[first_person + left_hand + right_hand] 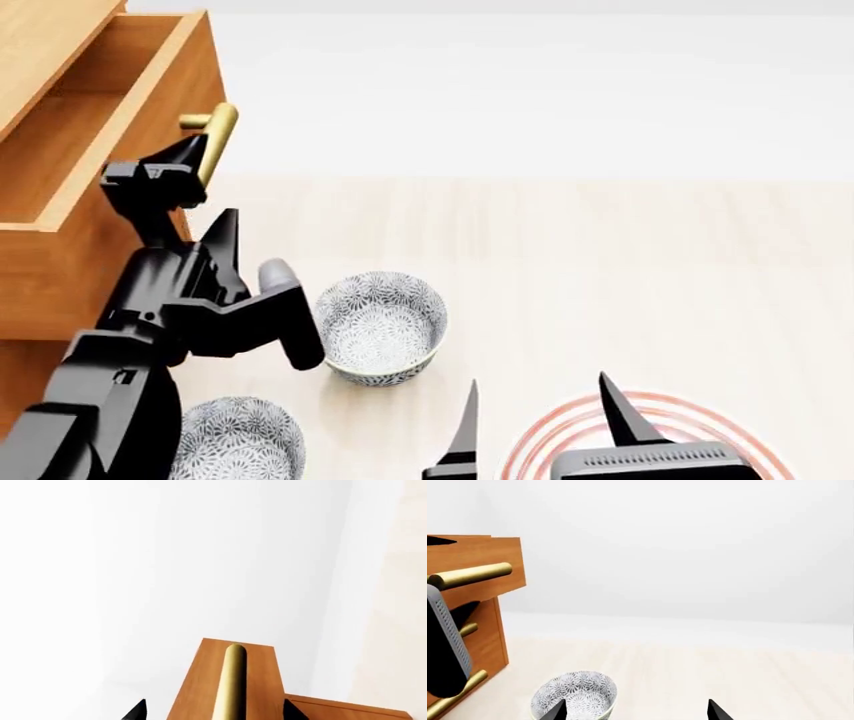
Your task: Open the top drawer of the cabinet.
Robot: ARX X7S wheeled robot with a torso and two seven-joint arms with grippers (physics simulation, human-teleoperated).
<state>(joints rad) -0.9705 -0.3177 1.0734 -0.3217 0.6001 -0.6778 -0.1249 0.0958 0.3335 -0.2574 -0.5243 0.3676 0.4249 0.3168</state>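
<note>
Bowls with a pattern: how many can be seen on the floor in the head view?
2. One bowl stands just right of the left arm's elbow, below the open top drawer. The other bowl is at the bottom edge, partly cut off, beside the arm. More may be hidden.

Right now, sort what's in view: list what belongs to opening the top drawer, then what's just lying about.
Job:
top drawer, already pulled out
its brass handle
cabinet
left gripper at the handle

Lying about:
patterned bowl
second patterned bowl
red-ringed plate
right gripper, open and idle
</note>
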